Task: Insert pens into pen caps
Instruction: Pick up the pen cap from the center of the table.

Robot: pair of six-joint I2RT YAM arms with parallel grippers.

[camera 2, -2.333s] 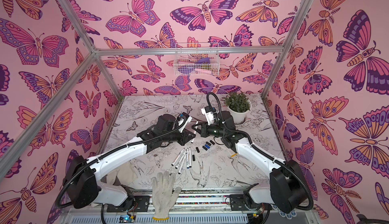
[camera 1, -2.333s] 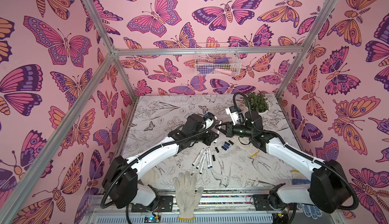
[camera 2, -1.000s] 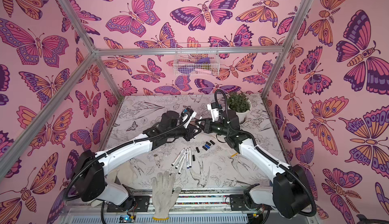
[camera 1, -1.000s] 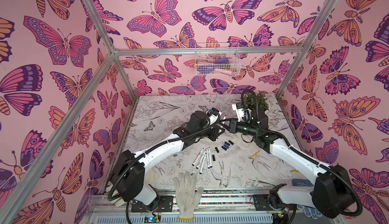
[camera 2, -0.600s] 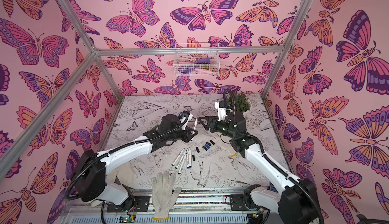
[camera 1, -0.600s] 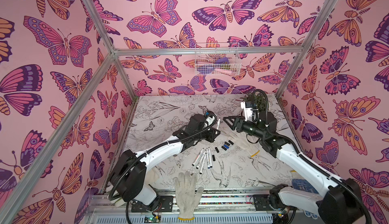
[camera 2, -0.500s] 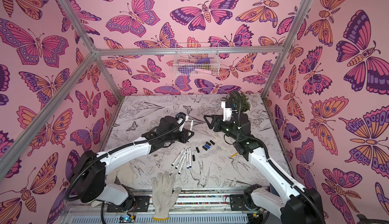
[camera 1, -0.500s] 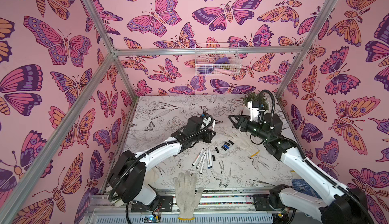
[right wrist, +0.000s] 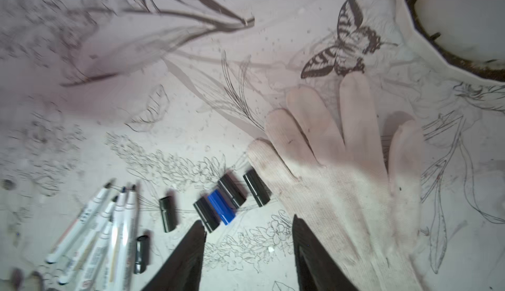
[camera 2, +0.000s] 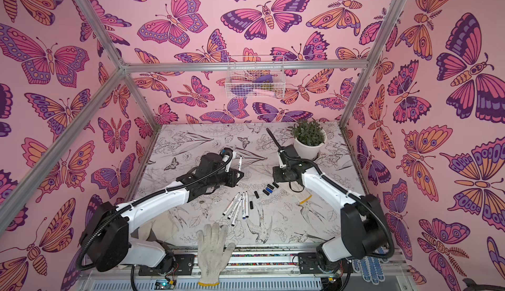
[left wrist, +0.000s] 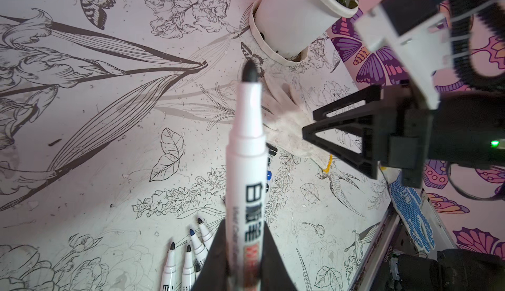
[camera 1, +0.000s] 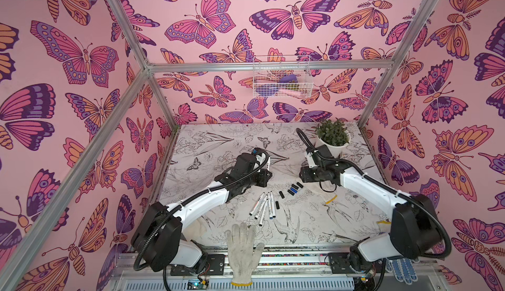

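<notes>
My left gripper [left wrist: 244, 231] is shut on a white pen [left wrist: 246, 150]. The pen points up and away, and its black tip [left wrist: 249, 72] is bare. In both top views this pen [camera 1: 267, 161] [camera 2: 240, 163] rises above the table's middle. Several more pens [camera 1: 263, 207] [right wrist: 109, 221] lie side by side nearer the front. Several pen caps [camera 1: 293, 189], black with one blue cap [right wrist: 221, 207] among them, lie to the right of the pens. My right gripper [right wrist: 248, 222] hangs open just above the caps [right wrist: 232, 191], with nothing between its fingers.
A white knit glove [right wrist: 336, 172] lies beside the caps, under my right arm. A potted plant [camera 1: 332, 136] stands at the back right. Another white glove [camera 1: 243, 248] lies over the front edge, with a blue-dotted glove [camera 1: 401, 269] at the front right. A wire basket [camera 1: 281, 79] hangs on the back wall.
My right gripper was shut against the left gripper's pen; it has opened, drawn away to the right and dropped over the caps. The left gripper still holds the pen.
</notes>
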